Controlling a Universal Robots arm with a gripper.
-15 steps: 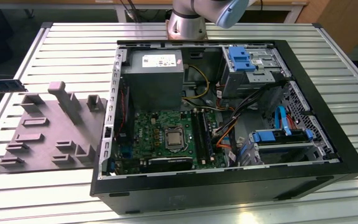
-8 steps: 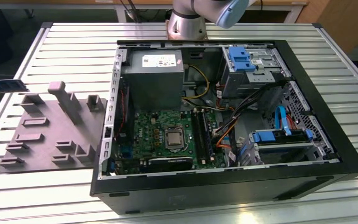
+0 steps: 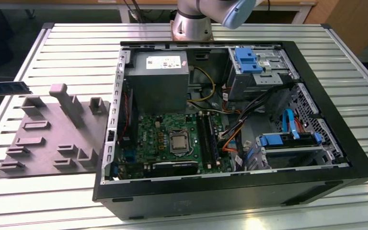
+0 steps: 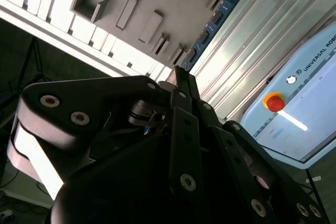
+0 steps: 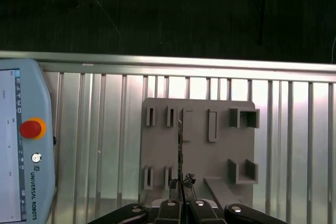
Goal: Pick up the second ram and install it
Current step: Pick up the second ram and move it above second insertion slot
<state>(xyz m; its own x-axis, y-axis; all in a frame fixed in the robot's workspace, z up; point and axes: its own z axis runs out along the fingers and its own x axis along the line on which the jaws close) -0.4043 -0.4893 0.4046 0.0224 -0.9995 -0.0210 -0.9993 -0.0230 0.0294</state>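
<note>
My gripper [image 5: 181, 183] is shut on the second ram [image 5: 180, 148], which I see edge-on as a thin dark strip over the grey fixture block [image 5: 210, 156]. In the second wrist view the ram [image 4: 216, 18] is a long dark blue-green stick with black chips, reaching out from the closed fingertips of the gripper [image 4: 177, 74]. In the exterior view the ram [image 3: 5, 87] pokes in from that view's left edge, raised above the table beside the fixture [image 3: 43, 139]. The black memory slots [image 3: 208, 138] lie on the motherboard inside the open case.
The open computer case [image 3: 337, 158] holds a power supply [image 3: 158, 79], loose cables and blue drive bays. A teach pendant [image 5: 23, 150] with a red stop button lies on the slatted table [image 3: 75, 43]. The arm's base [image 3: 190, 21] stands behind the case.
</note>
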